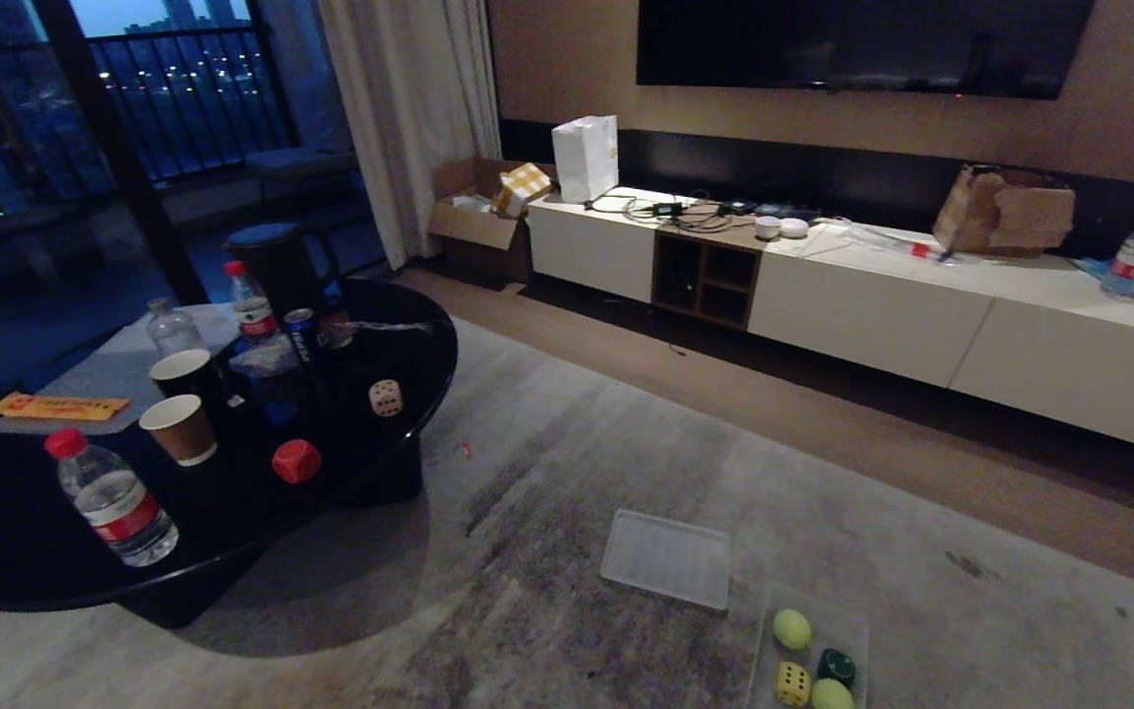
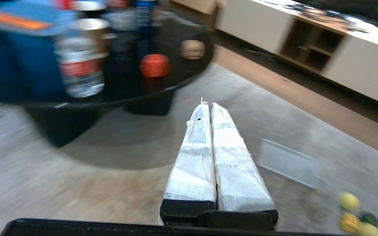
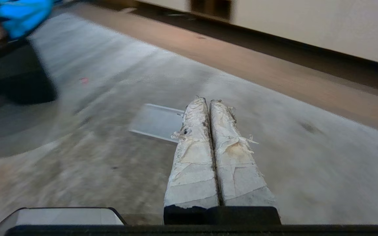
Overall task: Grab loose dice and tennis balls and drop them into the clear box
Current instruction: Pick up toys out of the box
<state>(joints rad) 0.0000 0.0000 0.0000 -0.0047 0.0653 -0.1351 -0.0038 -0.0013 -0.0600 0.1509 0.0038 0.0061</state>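
Here, a dim living room seen from the robot's head: a round black coffee table (image 1: pixel 400 325) on the left, a grey rug (image 1: pixel 567 473) in the middle, a long white media cabinet (image 1: pixel 872 295) along the far wall. Two dice are loose on the table, among water bottles and paper cups: a red die (image 1: pixel 296 461) near the table's front edge and a beige die (image 1: pixel 386 398) a little farther back, the two apart from each other. On the rug at the lower right lies the clear box (image 1: pixel 857 620), cut off by the frame's edge. It already holds two yellow-green tennis balls (image 1: pixel 791 628), a yellow die (image 1: pixel 792 683) and a dark green object (image 1: pixel 837 667) that is probably another die. Just beside the box, toward the table, a flat translucent tray or lid (image 1: pixel 666 557) rests on the rug. Neither arm shows in the head view. Each wrist camera shows its own gripper over the rug: the left gripper (image 2: pixel 208 105) and the right gripper (image 3: pixel 206 101) both have their tape-wrapped fingers pressed together, holding nothing. The job looks partly done, with the two table dice left to collect; no loose tennis ball is visible.
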